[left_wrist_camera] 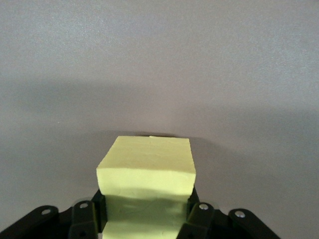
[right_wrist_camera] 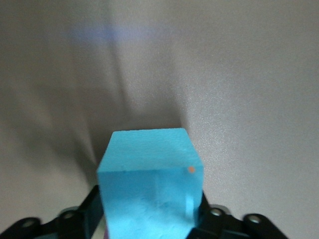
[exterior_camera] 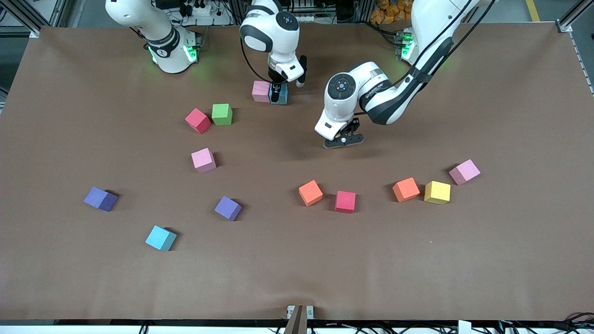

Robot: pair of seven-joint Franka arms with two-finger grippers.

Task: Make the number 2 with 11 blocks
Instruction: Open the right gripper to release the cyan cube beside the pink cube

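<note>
Two blocks make the start of the 2, upper middle of the front frame: pink block (exterior_camera: 261,91) and cyan block (exterior_camera: 280,95) side by side, touching, likely one end row of the digit. Right gripper (exterior_camera: 277,93) is down on the cyan block, which fills its wrist view (right_wrist_camera: 149,184) and sits on the table (exterior_camera: 297,278). Can't tell whether it is clamped or has let go. Looks like a placement flush against the pink one so the row has no gap.

Left gripper (exterior_camera: 343,140) hangs over bare table at frame centre, clamped on a yellow block (left_wrist_camera: 147,167), block square between the fingers (left_wrist_camera: 94,211). Probably waiting its turn so the arms don't clash at the row; that block likely goes next to the cyan one.

Loose blocks (exterior_camera: 310,193) are scattered across the middle and lower frame, well apart from the row. Green cube (exterior_camera: 222,114) sits beside a red one (exterior_camera: 198,120); not needed. Task barely begun.
</note>
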